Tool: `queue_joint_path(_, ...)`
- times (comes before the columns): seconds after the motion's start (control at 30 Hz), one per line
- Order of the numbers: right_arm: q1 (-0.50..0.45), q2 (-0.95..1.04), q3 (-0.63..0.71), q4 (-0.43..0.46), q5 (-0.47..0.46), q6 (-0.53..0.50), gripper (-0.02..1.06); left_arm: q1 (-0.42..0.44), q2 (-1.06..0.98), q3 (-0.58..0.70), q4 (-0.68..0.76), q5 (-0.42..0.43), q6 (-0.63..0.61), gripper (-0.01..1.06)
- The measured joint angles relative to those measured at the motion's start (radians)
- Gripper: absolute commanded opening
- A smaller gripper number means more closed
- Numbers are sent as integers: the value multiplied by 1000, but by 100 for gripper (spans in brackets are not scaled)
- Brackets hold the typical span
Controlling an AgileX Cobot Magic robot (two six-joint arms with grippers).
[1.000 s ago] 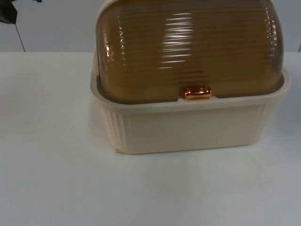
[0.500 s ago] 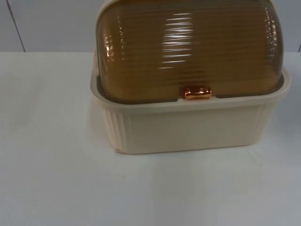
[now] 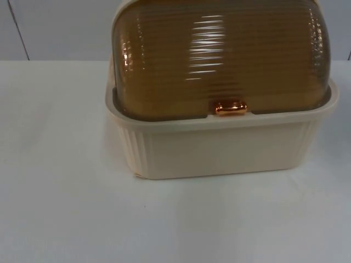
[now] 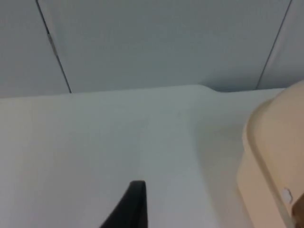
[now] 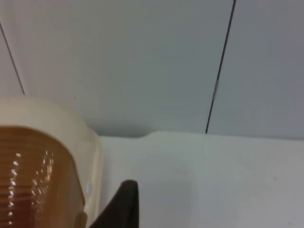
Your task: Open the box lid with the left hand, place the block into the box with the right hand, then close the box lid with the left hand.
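A cream ribbed box (image 3: 219,148) stands at the middle of the white table. Its amber see-through roll lid (image 3: 219,55) is down, and the copper handle (image 3: 231,108) rests on the front rim. My left gripper (image 4: 134,209) hovers over bare table to the left of the box, whose cream side (image 4: 270,156) stands apart from it. My right gripper is to the right of the box, open, with nothing at its black fingertip (image 5: 124,204). Close beside it are the lid (image 5: 33,175) and the lid's cream frame (image 5: 90,156).
The grey partition wall (image 3: 60,27) rises behind the table (image 3: 60,208). Bare white table top lies in front of the box and on both sides of it.
A black piece of the left arm at the upper left corner of the top view has drawn out of the picture. The box and its lid have not moved.
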Motion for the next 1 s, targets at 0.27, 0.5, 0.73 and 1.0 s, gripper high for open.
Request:
queue_joint_path(0.27, 0, -90, 0, -14, 117, 49, 104, 6, -30, 0, 2, -142, -9, 105)
queue_joint_path(0.5, 0, -135, 0, -44, 187, 138, 104, 6, -96, 0, 34, -83, 16, 105)
queue_joint_path(0.73, 0, -199, 0, -223, 278, 300, 104, 6, -263, 0, 77, -77, 42, 105)
queue_joint_path(1.0, 0, -402, -115, -392, 232, 346, 104, 6, -535, 0, 83, -78, 118, 105)
